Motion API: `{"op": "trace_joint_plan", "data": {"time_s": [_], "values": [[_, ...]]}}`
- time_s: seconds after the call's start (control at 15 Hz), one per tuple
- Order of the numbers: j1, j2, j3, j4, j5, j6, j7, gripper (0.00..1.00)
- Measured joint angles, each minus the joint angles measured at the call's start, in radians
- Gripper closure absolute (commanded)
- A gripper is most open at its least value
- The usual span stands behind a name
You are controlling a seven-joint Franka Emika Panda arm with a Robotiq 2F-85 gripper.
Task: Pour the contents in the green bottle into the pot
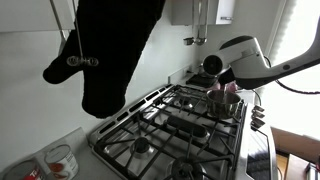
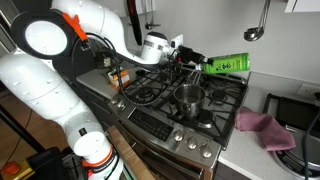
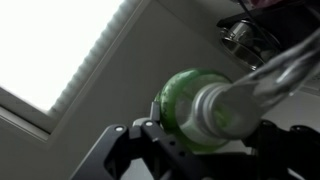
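My gripper [image 2: 190, 58] is shut on the green bottle [image 2: 226, 63] and holds it lying almost flat above the stove. The pot [image 2: 188, 96] stands on a burner below and slightly to the arm side of the bottle. In an exterior view the pot [image 1: 223, 101] looks pinkish grey, with the gripper [image 1: 214, 68] just above it; the bottle is hidden there. In the wrist view the fingers [image 3: 205, 138] clasp the round green bottle [image 3: 178, 100], whose pale end faces the camera. A blurred pale streak runs from it to the right. A metal pot [image 3: 245, 38] shows at the top right.
The gas stove [image 2: 165, 118] has black grates and front knobs. A pink cloth [image 2: 262, 128] lies on the counter beside it. A ladle [image 2: 255, 30] hangs on the wall. A black mitt [image 1: 110, 50] hangs close to the camera. Tin cans stand on the counter.
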Motion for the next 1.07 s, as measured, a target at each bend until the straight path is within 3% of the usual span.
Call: {"op": "trace_joint_plan", "data": {"time_s": [0.4,1.07], "values": [[0.000,0.018,-0.004,0.029,0.049,0.019,0.013,0.55],[-0.009,0.032,-0.059,0.081,0.367,0.197,0.032,0.55]]}}
